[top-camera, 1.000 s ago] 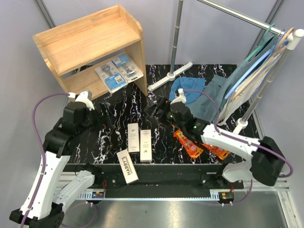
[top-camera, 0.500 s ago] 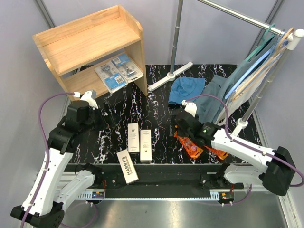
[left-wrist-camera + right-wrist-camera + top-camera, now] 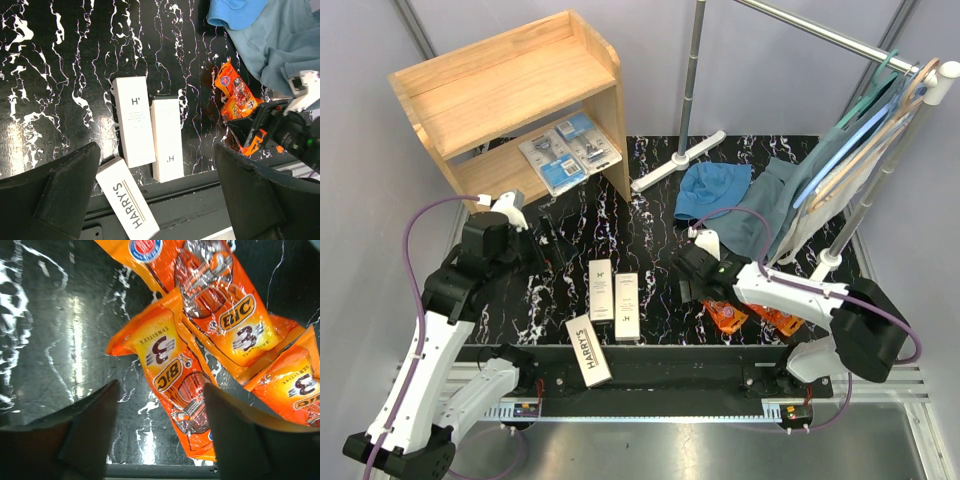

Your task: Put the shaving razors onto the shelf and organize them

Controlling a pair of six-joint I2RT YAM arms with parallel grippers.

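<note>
The black marbled counter [image 3: 570, 230] is seen under both sets of jaws. The light-wood shelf [image 3: 500, 90] is set at its far left corner, nearer the left jaws than the right jaws and apart from both. A metal clothes rack [image 3: 692, 80] and blue cloths [image 3: 715, 190] are found beyond the right jaws.

The left jaws are held wide apart and empty above the counter. Three white Harry's boxes are framed between them in the left wrist view: two [image 3: 132, 121] [image 3: 166, 139] side by side and touching, the third [image 3: 127, 205] askew at the near edge.

Blue blister packs [image 3: 568, 150] are laid on the shelf's lower level, well away from both jaws.

The right jaws are spread apart, low over the orange packs. One pack [image 3: 175, 375] is straddled by them, and two others [image 3: 225, 325] [image 3: 295, 385] are overlapped just beside it.
</note>
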